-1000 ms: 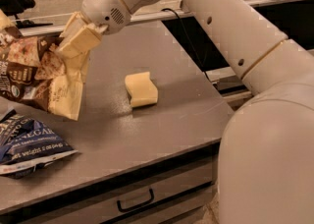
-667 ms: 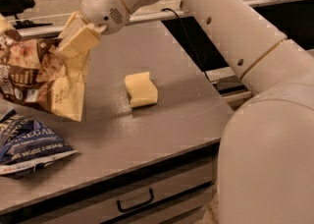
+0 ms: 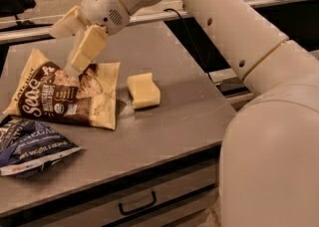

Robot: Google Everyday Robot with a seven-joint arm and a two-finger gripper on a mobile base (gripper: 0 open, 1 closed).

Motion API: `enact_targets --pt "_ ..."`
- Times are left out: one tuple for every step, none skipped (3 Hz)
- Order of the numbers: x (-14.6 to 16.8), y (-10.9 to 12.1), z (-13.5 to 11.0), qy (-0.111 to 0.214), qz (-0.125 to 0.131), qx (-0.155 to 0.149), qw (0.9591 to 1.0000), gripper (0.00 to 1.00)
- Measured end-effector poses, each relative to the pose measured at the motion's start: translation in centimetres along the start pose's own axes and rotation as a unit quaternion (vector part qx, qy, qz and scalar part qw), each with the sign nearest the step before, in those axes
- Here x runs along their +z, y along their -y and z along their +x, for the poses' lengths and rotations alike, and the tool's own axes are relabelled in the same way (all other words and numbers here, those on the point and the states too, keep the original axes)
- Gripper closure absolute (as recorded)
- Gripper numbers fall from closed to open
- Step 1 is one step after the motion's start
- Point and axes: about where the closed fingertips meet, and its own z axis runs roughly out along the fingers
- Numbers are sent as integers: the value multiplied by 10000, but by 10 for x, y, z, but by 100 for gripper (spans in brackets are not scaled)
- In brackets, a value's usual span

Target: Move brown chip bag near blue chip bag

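Camera view: the blue chip bag [image 3: 30,146] is cut off by the left edge at 8 o'clock on the desk [image 3: 174,116], and its lettering is only partly readable. The brown chip bag [image 3: 65,96] lies flat at 9 o'clock, just above the blue one; whether the two touch cannot be told. Its top edge is partly covered by the hand [image 3: 63,49], whose fingers are spread wide with nothing held between them. A pale yellow sponge block [image 3: 143,90] is set at 3 o'clock of the brown bag, just beside it. The desk's right side is blocked by the white arm [image 3: 239,37].
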Motion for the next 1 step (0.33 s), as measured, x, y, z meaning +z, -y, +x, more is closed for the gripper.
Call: enact_targets --pt "0 0 0 0 0 0 10000 0"
